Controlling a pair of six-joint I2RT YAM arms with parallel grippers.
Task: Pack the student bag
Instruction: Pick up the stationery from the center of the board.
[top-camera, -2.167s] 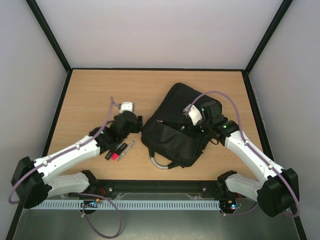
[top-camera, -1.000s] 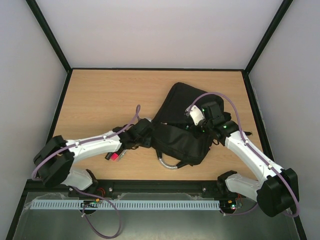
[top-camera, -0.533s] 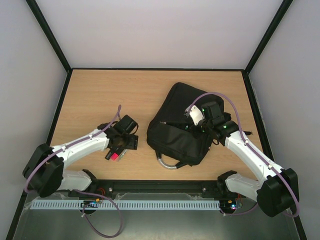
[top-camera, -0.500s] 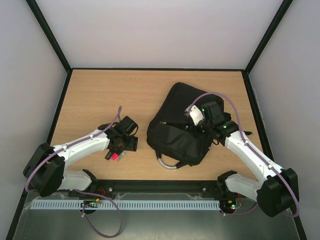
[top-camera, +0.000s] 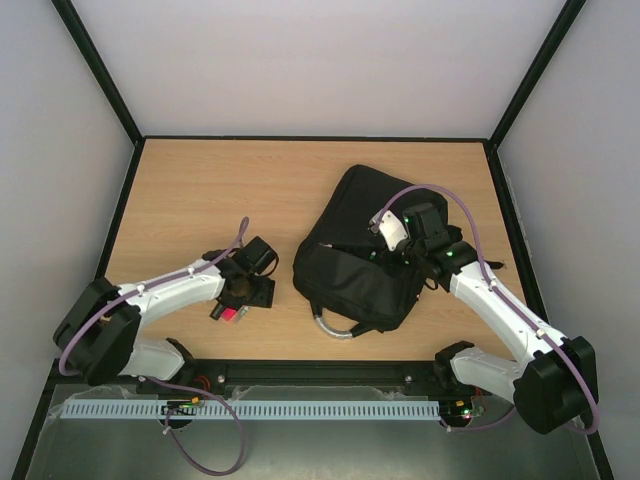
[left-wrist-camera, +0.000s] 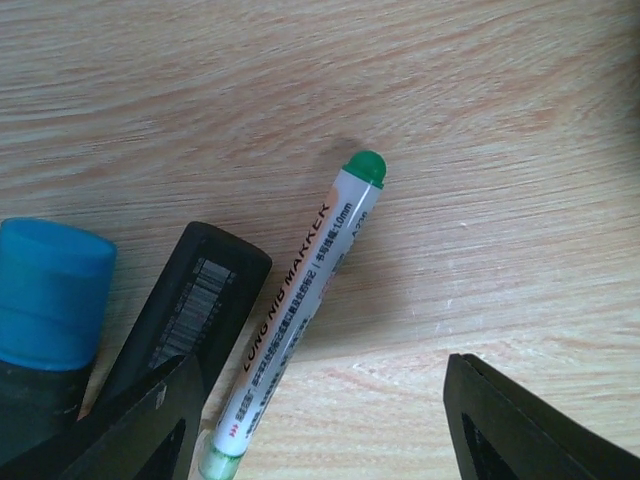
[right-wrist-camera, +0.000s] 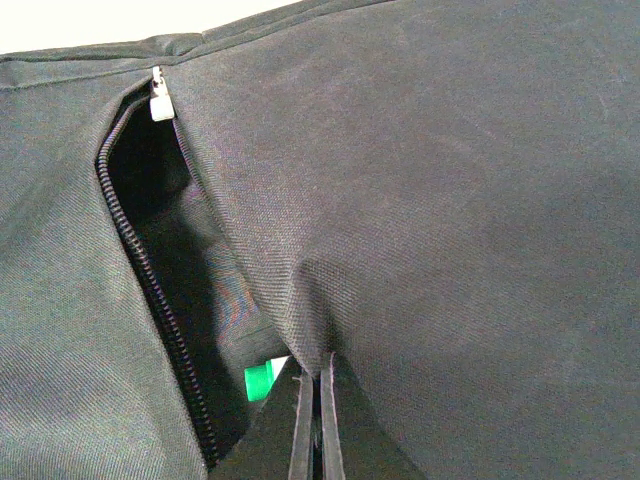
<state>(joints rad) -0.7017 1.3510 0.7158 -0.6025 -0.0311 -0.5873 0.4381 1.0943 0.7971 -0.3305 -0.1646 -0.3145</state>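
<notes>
The student bag (top-camera: 352, 275) lies black and soft at centre right of the table, its grey curved handle (top-camera: 330, 327) toward the near edge. My right gripper (top-camera: 388, 250) is shut on a fold of the bag's fabric (right-wrist-camera: 320, 395) and holds a zip pocket (right-wrist-camera: 165, 290) open. A green and white thing (right-wrist-camera: 262, 379) shows inside. My left gripper (top-camera: 247, 290) is open, low over a white marker with a green cap (left-wrist-camera: 303, 310), which lies between the fingers (left-wrist-camera: 140, 430) near the left one.
Beside the marker lie a flat black item with a barcode (left-wrist-camera: 190, 300) and a blue-capped item (left-wrist-camera: 48, 290). A black and pink item (top-camera: 228, 312) lies under the left wrist. The silver zip pull (right-wrist-camera: 160, 106) sits at the pocket's top end.
The left arm reached to the bag's left side, then drew back left and now hovers open over the marker. The right gripper kept its hold.
</notes>
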